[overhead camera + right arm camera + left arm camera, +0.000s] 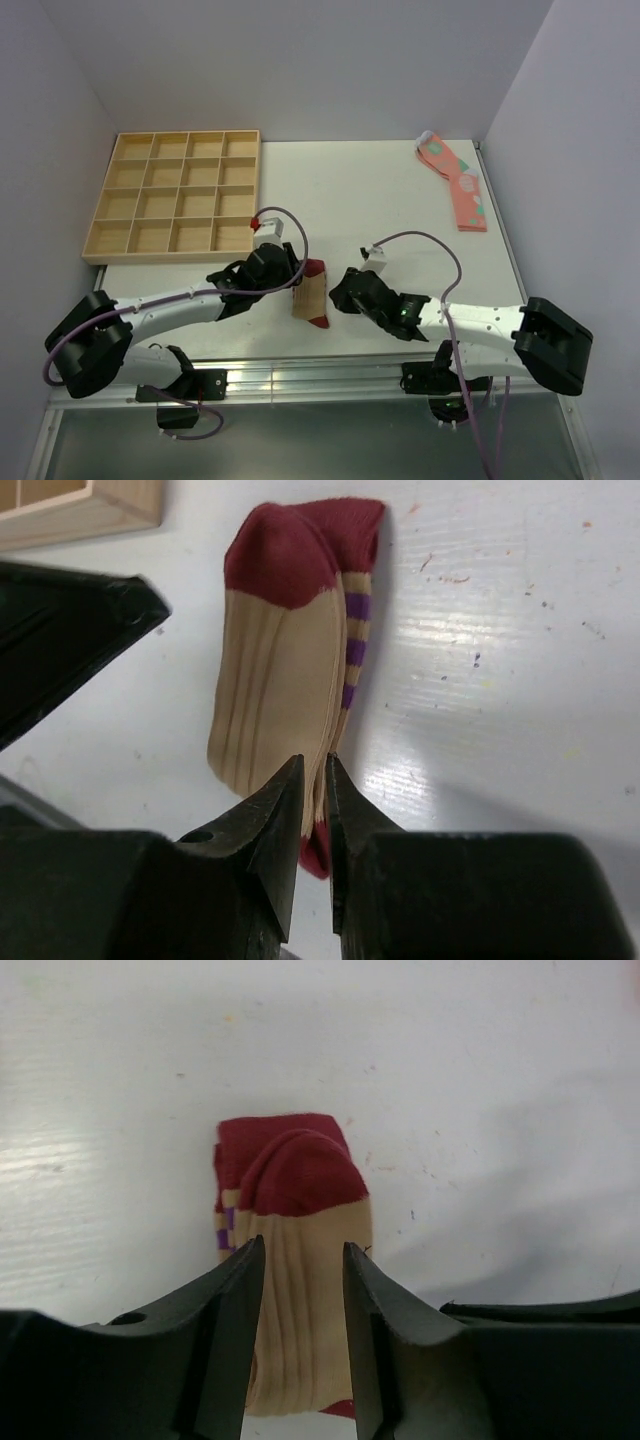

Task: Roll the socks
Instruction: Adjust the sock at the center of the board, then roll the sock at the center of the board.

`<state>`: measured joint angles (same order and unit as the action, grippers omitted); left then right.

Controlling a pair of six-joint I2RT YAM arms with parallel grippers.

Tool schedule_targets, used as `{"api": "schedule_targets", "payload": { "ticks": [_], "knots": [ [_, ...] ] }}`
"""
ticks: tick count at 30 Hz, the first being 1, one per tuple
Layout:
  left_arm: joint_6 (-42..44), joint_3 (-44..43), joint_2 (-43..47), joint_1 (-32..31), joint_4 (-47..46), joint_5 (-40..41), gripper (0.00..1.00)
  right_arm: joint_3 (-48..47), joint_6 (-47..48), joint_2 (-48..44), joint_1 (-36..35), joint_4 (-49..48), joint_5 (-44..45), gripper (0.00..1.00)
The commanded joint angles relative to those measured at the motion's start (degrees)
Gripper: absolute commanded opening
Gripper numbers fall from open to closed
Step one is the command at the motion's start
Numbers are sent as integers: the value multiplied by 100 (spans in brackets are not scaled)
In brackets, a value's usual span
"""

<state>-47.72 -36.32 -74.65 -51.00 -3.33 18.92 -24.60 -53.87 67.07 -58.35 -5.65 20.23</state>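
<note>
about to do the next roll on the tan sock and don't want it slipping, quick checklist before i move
1. right gripper pinching the near edge of the tan sock: cannot tell
2. left gripper jaws apart, hovering above the sock without clamping it: ok
3. sock lying folded and flat on the table: ok
4. sock rolled up: not ok, only folded
5. pink socks and wooden tray well apart from both grippers: ok
6. all layers caught in the right pinch: cannot tell
</note>
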Motion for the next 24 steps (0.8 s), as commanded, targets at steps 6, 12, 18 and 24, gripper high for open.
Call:
{"api": "schedule_targets", "payload": {
  "ticks": [6,12,18,24],
  "knots": [
    [1239,-297,-646,345,-1413,-1819,41,1289,771,-940,25,-2202,-792,25],
    [1477,-709,-1401,494,-1319,-2173,40,1301,1422,-819,-185,-2784,-969,31],
    [1310,-860,-2034,776,-1161,-2129,38,755,1844,-133,-634,-2520,-546,35],
    [1257,-772,-2308,890,-1275,-2172,36,500,2354,350,-704,-2678,-485,36]
  ]
}}
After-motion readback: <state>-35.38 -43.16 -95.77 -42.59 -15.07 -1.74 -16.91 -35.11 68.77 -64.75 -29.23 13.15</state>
